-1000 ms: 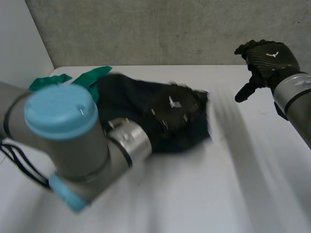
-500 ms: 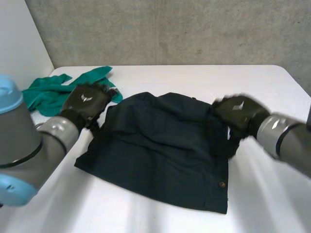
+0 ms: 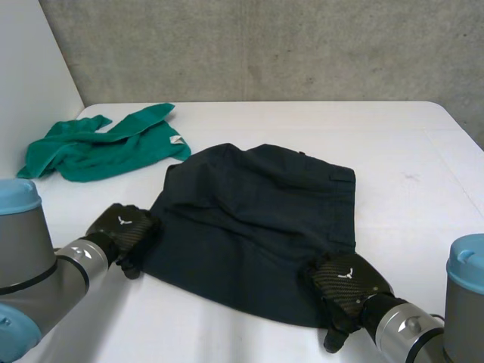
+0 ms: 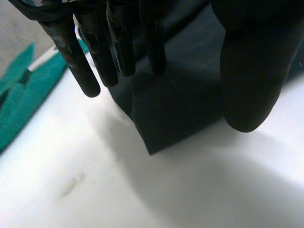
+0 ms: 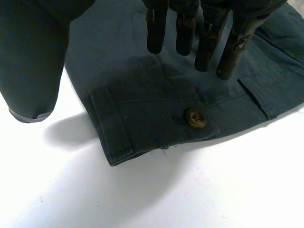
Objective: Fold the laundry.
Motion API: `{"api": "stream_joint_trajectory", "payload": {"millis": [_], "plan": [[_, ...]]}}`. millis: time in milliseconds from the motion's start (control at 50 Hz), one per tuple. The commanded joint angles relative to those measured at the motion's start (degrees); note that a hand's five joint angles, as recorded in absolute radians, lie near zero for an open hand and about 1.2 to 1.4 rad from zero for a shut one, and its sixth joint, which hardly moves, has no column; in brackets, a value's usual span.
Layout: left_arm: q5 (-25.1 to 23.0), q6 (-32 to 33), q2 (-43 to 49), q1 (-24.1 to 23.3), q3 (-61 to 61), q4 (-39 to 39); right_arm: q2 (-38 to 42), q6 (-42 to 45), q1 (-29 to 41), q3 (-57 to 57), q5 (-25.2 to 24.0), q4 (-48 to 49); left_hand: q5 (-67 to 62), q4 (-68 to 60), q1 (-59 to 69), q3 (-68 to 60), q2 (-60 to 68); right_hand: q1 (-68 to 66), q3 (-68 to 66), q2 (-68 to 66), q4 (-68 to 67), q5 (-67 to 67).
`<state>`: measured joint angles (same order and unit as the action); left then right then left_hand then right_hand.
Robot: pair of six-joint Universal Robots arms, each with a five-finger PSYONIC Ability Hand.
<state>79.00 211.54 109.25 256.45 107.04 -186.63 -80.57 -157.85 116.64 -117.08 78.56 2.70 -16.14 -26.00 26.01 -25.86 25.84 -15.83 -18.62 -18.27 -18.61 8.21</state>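
1. The dark shorts lie spread in the middle of the white table. Their long axis runs across the robot's front, and the near edge stretches from one hand to the other.
2. The left hand is at the near left corner, a plain hem end. The right hand is at the near right corner, the waistband end with a brown button. Each hand is nearer to its own corner.
3. Both hands are spread wide, fingers straight and thumb apart above the cloth, with nothing held.
4. The shorts look thick and mostly flat, with soft creases.
5. A crumpled green cloth lies just beside their far left corner.
6. The next move probably calls for pinching both near corners and carrying them to the far edge.
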Motion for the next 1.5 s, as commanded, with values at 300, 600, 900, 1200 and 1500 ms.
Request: {"api": "stream_joint_trajectory", "payload": {"millis": [300,600,900,1200,1500], "plan": [[0.11,0.27,4.40,-1.13,-3.68,-0.76,5.07,1.05,-0.54,-1.30,0.89,8.54,-53.84,-53.98,53.98,-54.13,54.15,-24.52,-21.72,-22.08,-21.74,22.13],[0.63,-1.48,-10.09,-2.54,-4.29,1.79,-1.07,3.51,-2.91,2.21,3.79,10.04,-53.86,-54.00,53.99,-54.14,54.16,-64.17,-61.38,-61.73,-61.39,61.79],[0.11,-15.02,-31.20,-2.63,-10.97,7.76,-13.04,7.55,-4.58,20.57,0.46,-7.52,-53.86,-54.00,53.99,-54.14,54.16,-64.17,-61.38,-61.73,-61.39,61.79],[0.90,-14.93,-12.76,-2.98,-18.62,11.02,9.35,8.43,-4.41,48.34,-3.94,-28.44,-53.86,-54.00,53.99,-54.14,54.16,-64.17,-61.38,-61.73,-61.39,61.79],[8.09,-14.58,10.19,-6.49,-31.10,10.32,31.61,6.32,-3.62,64.17,4.75,-18.35,1.74,1.60,-1.61,1.46,-1.44,-3.63,-0.83,-1.19,-0.85,1.24]]}}
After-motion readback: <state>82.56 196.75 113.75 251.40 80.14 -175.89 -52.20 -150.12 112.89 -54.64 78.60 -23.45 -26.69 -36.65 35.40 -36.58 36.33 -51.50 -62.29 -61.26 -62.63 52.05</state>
